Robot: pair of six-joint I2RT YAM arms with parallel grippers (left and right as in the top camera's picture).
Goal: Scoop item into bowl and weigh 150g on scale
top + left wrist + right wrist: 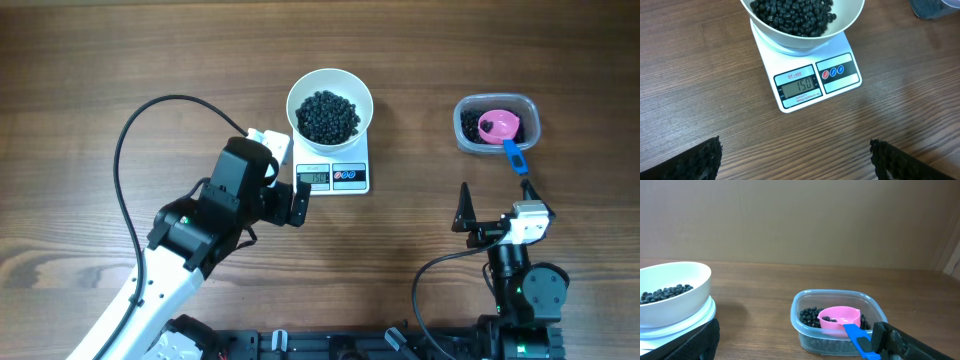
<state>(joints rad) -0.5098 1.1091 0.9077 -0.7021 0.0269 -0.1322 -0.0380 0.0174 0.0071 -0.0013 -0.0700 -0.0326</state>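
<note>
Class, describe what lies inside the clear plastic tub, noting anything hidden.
The clear tub holds a pink scoop lying on black beans, its blue handle sticking out over the rim. Whatever lies beneath the scoop is covered.

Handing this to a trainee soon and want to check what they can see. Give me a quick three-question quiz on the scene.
1. True or false: the bowl sits on the scale.
2. Where does the scoop lie? A: in the tub. B: in the bowl. C: on the scale.
3. What number does the display show?

Key: 1 true; 2 A; 3 150.
</note>
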